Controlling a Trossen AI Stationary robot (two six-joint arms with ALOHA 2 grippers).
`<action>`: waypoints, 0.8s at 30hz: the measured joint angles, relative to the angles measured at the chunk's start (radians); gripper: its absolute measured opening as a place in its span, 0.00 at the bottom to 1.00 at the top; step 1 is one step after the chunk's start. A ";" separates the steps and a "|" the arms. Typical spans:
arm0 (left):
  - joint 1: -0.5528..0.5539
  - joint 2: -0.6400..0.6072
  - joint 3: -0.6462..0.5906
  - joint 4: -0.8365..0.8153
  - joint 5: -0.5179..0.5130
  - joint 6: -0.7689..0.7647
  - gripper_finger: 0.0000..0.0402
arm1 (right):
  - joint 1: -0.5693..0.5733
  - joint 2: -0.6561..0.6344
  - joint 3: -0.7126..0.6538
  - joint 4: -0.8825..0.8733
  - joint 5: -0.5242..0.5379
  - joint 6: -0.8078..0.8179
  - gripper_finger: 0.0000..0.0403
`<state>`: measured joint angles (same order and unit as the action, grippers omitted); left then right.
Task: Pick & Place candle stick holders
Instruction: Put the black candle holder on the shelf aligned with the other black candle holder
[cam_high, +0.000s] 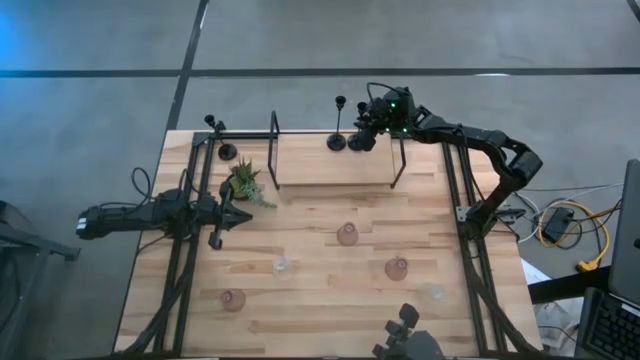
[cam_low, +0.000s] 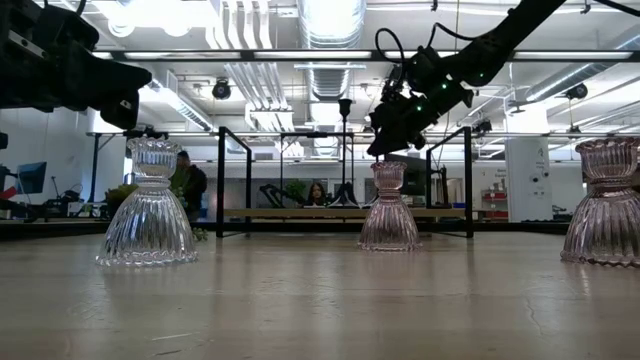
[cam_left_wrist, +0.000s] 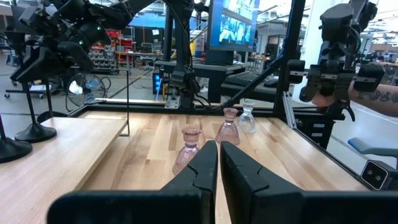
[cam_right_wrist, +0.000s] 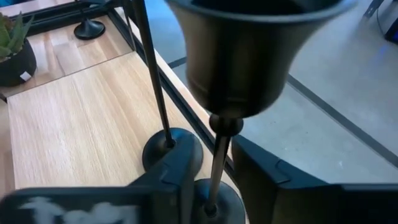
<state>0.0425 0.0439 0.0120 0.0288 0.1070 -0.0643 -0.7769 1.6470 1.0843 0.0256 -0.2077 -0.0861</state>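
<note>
Closest to the lens is the flared black cup of a stemmed candle stick holder (cam_right_wrist: 249, 56), filling most of the right wrist view. Its thin stem drops between the fingers of the right tool (cam_right_wrist: 213, 152), which stand released with a gap on either side of the stem, so nothing is gripped yet. Its round base sits right below that tool, at the far edge of the table (cam_high: 320, 210).

A second black holder (cam_right_wrist: 163, 146) stands just beside the right tool, the two bases almost touching. If the fingers close off-centre or the lift drifts sideways, I'd expect the neighbour to get knocked over. These holders are tall and top-heavy, so a pinch on the thin stem could let the cup swing or slide. The table edge is close by, and a tipped holder might roll off onto the floor.

The left tool (cam_left_wrist: 216, 146) hovers clenched on nothing. A small green plant (cam_high: 243, 183) is just beside it, and the glass holders are spread ahead of it, well apart from the right tool.

By my count there are three black stemmed holders, the third (cam_high: 228, 152) being far off to the left tool's side. There are also three pink glass holders (cam_high: 347, 235) and two clear glass ones (cam_high: 281, 266), plus the one plant.
</note>
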 joint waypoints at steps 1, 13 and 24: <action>0.000 0.000 0.000 0.000 0.000 0.000 0.06 | 0.000 0.000 0.000 0.000 0.000 -0.005 0.30; 0.000 0.000 0.000 0.000 0.000 0.000 0.06 | -0.003 -0.087 0.000 -0.206 0.091 -0.062 0.54; 0.000 0.000 0.000 0.000 0.000 0.000 0.06 | 0.004 -0.280 0.003 -0.483 0.094 -0.053 0.53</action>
<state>0.0425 0.0437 0.0117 0.0288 0.1070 -0.0643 -0.7731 1.3673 1.0878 -0.4578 -0.1134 -0.1392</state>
